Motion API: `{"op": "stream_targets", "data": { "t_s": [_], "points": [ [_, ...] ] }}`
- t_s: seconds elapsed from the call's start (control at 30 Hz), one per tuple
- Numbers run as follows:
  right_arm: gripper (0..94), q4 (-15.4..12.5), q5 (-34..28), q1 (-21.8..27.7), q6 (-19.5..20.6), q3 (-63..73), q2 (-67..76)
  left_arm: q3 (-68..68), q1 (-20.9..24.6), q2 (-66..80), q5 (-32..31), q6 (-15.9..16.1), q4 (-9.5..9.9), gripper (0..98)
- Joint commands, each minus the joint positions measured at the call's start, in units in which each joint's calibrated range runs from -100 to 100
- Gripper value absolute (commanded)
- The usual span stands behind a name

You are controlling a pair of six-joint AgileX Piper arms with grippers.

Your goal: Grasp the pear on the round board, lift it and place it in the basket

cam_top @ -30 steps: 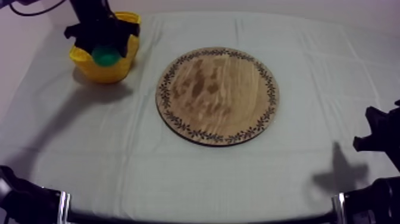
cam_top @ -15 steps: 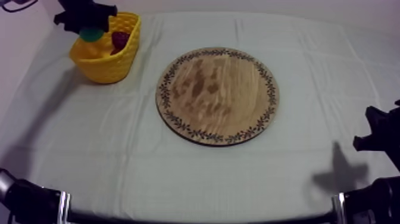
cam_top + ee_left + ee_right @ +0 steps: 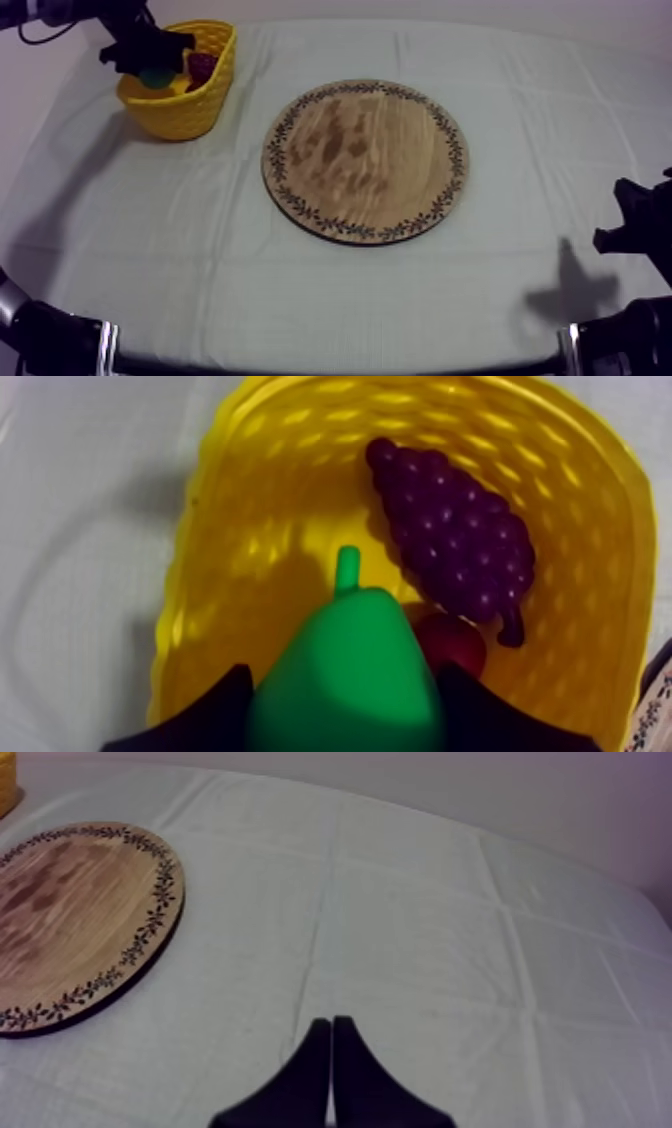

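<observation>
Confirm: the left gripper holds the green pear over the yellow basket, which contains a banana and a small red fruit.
Not a banana: the left wrist view shows a purple bunch of grapes beside the small red fruit in the yellow basket.

Bunch of dark purple grapes [image 3: 455,541] below and ahead of the left gripper [image 3: 342,676], lying slantwise, stem end nearest the gripper. Closer in, small red fruit [image 3: 455,644], just beside one finger, against the grapes' near end, partly hidden. Grey-white cloth [image 3: 420,922] spread flat below and ahead of the right gripper [image 3: 330,1024], crossed by straight fold creases; more of it off to one side of the left gripper.
</observation>
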State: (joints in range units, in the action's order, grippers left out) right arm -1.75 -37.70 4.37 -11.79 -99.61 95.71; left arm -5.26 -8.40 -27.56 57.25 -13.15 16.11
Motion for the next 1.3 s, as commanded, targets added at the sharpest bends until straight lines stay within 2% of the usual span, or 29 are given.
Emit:
{"op": "stream_targets", "data": {
  "t_s": [0.0,0.07,0.17,0.23,0.37,0.5,0.6,0.73,0.9,1.07,1.27],
  "points": [
    [0.5,0.02,-0.04,0.00,0.00,-0.05,0.05,-0.24,0.07,-0.07,-1.04,0.09,-0.12,63.0],
    [0.5,0.02,-0.04,0.00,0.01,-0.05,0.05,-0.36,0.19,-0.08,-1.45,0.24,-0.35,67.9],
    [0.5,0.02,-0.04,0.00,0.01,-0.05,0.05,-0.10,0.26,0.06,-1.00,-0.01,-0.58,85.0],
    [0.5,0.02,-0.04,0.00,0.00,-0.05,0.05,0.39,0.12,0.30,-0.69,-1.04,-0.19,91.1],
    [0.5,0.02,-0.04,0.00,0.00,-0.05,0.05,0.56,0.01,1.18,-1.39,-3.04,0.96,95.5],
    [0.5,0.02,-0.04,0.00,0.00,-0.05,0.05,0.01,0.70,3.53,-2.58,-3.71,1.14,93.5],
    [0.5,0.02,-0.04,0.00,0.02,-0.05,0.05,-1.09,1.44,7.27,-3.64,-3.87,1.22,85.2],
    [0.5,0.02,-0.04,0.00,0.02,-0.05,0.05,-4.11,2.21,14.58,-5.45,-4.39,1.89,69.3],
    [0.5,0.02,-0.04,0.00,0.01,-0.05,0.05,-10.70,2.96,25.13,-9.75,-5.92,3.48,46.0],
    [0.5,0.02,-0.04,0.00,0.01,-0.05,0.05,-16.98,2.70,36.25,-11.17,-6.58,4.21,19.4],
    [0.5,0.02,-0.04,0.00,0.00,-0.05,0.05,-27.47,3.69,52.30,-16.31,-7.30,3.66,5.1]
  ]
}}
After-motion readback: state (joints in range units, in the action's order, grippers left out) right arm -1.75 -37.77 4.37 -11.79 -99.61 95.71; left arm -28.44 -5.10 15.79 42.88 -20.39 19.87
